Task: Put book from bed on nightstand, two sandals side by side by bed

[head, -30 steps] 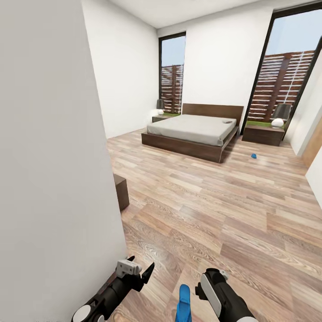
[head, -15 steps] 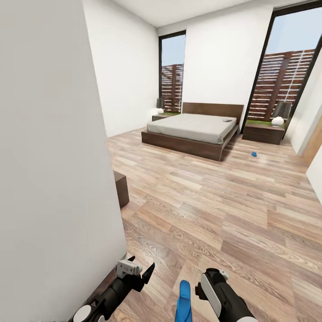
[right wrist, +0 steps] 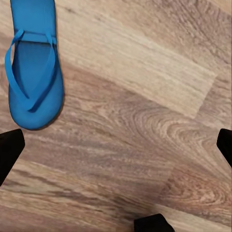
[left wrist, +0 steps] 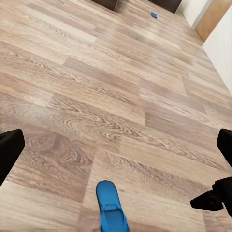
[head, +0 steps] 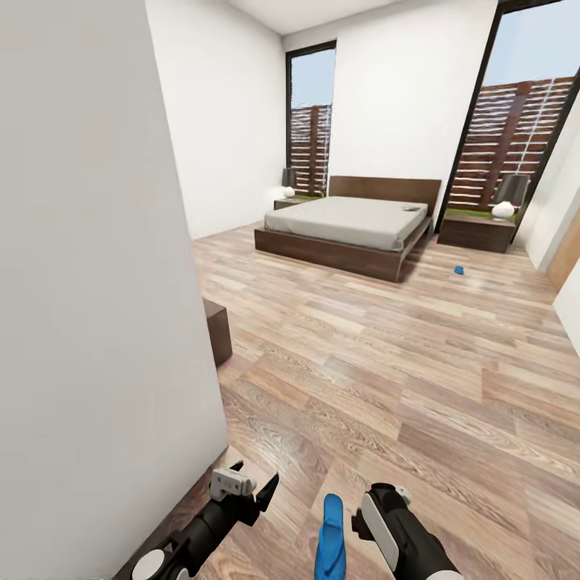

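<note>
One bright blue sandal (head: 329, 536) lies flat on the wood floor just in front of me, between my two arms; it also shows as the sandal (left wrist: 111, 208) in the left wrist view and the sandal (right wrist: 35, 67) in the right wrist view. My left gripper (head: 251, 479) hangs open to its left, above the floor. My right gripper (right wrist: 116, 147) is open and empty beside it. The other sandal (head: 458, 271) lies far off, right of the bed (head: 346, 229). The book (head: 413, 209) is a small dark spot on the mattress near the headboard. A nightstand (head: 475, 230) flanks the bed on the right, another nightstand (head: 285, 204) on the left.
A white wall (head: 97, 242) stands close on my left, with a low dark cabinet (head: 217, 338) at its far corner. Open plank floor (head: 387, 354) stretches to the bed. Each nightstand carries a lamp (head: 506, 201). Tall windows show a slatted fence.
The whole view has shifted slightly, so the camera moved. Neither arm has moved relative to me, and the near sandal stays between them.
</note>
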Motion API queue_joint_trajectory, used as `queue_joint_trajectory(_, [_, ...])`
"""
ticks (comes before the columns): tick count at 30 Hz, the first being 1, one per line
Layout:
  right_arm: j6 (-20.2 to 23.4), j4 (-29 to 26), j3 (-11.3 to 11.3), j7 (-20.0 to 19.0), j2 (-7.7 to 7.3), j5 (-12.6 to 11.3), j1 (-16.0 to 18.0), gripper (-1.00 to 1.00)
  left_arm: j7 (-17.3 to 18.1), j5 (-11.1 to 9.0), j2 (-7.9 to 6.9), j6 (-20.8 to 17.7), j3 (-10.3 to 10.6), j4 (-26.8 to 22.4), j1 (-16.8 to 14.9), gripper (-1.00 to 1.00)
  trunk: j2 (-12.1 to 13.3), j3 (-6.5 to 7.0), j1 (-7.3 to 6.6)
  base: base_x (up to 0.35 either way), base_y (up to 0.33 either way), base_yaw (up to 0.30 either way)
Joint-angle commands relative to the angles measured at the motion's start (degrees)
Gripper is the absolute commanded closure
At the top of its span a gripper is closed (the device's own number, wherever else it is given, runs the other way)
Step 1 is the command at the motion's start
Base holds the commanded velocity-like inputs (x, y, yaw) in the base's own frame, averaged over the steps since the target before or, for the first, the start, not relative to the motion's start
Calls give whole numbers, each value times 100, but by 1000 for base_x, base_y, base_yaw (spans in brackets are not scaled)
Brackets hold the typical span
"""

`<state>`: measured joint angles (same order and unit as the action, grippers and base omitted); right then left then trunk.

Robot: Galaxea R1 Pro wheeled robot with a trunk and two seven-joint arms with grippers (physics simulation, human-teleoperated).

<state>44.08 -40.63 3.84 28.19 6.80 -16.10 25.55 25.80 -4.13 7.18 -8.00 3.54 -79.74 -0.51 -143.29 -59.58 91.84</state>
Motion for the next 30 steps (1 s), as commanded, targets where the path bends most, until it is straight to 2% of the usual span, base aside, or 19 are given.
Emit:
queue_joint_trajectory(1, [13,-6,21,55,-3,-59,3,-100,22,-46,2,-53,-8,-6,-2,-100,-4,-28,1,0,0,0])
queue_joint_trajectory(30, [13,-6,21,55,-3,-59,3,-100,22,-53,2,-53,-2,-2,-2,-100,-43,-671,76,0,0,0])
